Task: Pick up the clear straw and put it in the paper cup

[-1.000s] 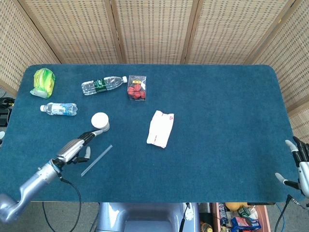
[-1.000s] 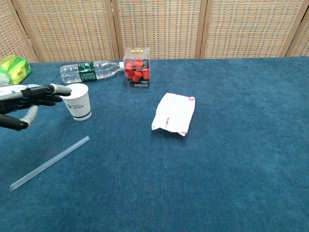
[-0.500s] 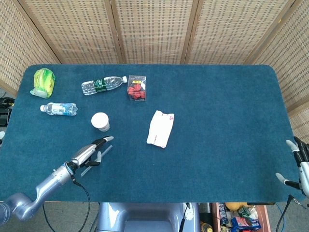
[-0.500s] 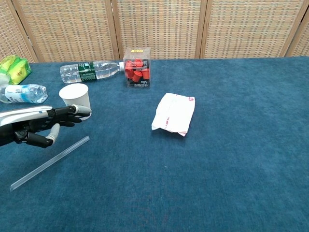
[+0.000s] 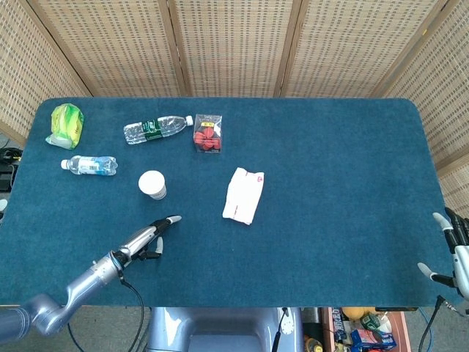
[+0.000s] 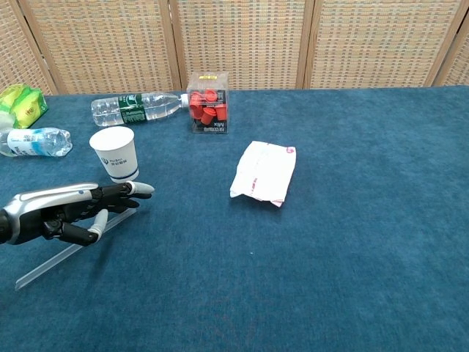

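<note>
Nearest me, the left hand [image 6: 69,213] hung low over the near-left part of the table [image 6: 352,279], fingers stretched forward and apart, holding nothing. The straw [image 6: 44,262] lay flat on the cloth right beneath it, slanting from the near-left up toward the cup; in the head view the hand hid nearly all of it. I judged the straw very light, thin and a little springy, slick enough to roll or skate away if I pushed at it, and easy to kink, so I meant to pinch it gently near its middle. Just beyond the fingertips stood the paper cup [image 6: 116,153], upright and mouth open. Further off lay a white packet [image 6: 264,172], then two water bottles [image 6: 135,107], a clear box of red caps [image 6: 206,102] and a green bag [image 5: 65,125]. My right hand [image 5: 453,249] sat at the far right edge, open and idle.
</note>
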`<state>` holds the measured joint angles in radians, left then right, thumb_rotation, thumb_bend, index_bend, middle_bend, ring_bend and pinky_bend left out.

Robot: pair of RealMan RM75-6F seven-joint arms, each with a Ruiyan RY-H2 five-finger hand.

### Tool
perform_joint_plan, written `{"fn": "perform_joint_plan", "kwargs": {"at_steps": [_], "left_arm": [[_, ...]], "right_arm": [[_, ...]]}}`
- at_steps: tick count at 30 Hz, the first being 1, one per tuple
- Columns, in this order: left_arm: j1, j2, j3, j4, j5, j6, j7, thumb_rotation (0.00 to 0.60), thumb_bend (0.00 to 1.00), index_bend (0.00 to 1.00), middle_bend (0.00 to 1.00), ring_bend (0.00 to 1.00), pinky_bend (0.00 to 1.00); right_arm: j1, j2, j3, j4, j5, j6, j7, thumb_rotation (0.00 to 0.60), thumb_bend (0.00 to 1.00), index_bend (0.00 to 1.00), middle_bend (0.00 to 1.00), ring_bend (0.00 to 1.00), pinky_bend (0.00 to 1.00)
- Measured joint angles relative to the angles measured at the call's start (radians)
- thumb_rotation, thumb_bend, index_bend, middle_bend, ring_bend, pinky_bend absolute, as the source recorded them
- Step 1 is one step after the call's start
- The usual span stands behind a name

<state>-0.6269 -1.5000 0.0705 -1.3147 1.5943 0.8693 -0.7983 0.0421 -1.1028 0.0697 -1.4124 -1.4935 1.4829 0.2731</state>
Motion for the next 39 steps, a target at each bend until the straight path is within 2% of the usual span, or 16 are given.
{"fn": "perform_joint_plan", "kwargs": {"at_steps": [20,39], "left_arm": [[-0.038,0.027,0.081,-0.095,0.099,0.033,0.049,0.600,0.90,0.00,0.00,0.00,0.00],[-0.095,0.083,0.189,-0.144,0.213,0.058,-0.074,0.600,0.90,0.00,0.00,0.00,0.00]], "right_arm": [[0.000,0.000,-0.002,-0.004,0.001,-0.001,-0.008,0.600,0.00,0.00,0.00,0.00,0.00],[0.001,-0.002,-0.003,-0.008,0.001,-0.001,-0.019,0.600,0.00,0.00,0.00,0.00,0.00]]}}
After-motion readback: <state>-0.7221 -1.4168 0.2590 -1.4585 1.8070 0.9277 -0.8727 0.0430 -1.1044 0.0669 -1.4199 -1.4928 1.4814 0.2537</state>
